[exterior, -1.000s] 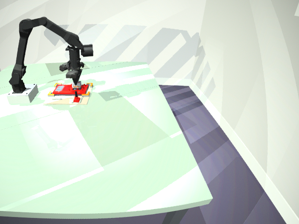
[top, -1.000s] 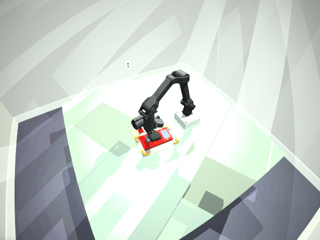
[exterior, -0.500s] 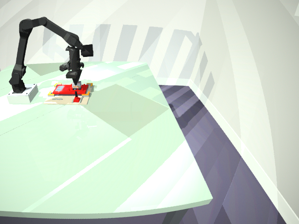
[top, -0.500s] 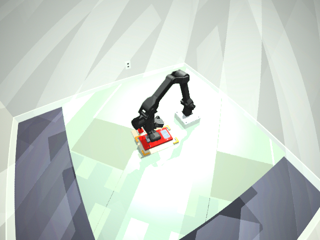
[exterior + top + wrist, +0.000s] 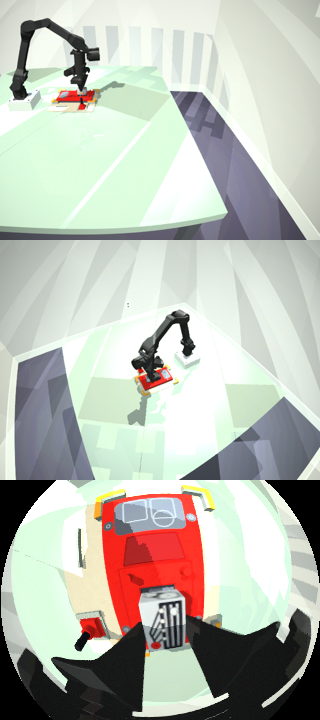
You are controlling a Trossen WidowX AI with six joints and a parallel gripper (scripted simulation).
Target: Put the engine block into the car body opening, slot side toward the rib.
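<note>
one engine block (image 5: 82,91) (image 5: 163,620) — one tool (image 5: 151,380) (image 5: 81,90) (image 5: 163,623)

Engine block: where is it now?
In the wrist view, the engine block is between the gripper's fingers, over the end of the red car body away from its windshield panel.
</note>
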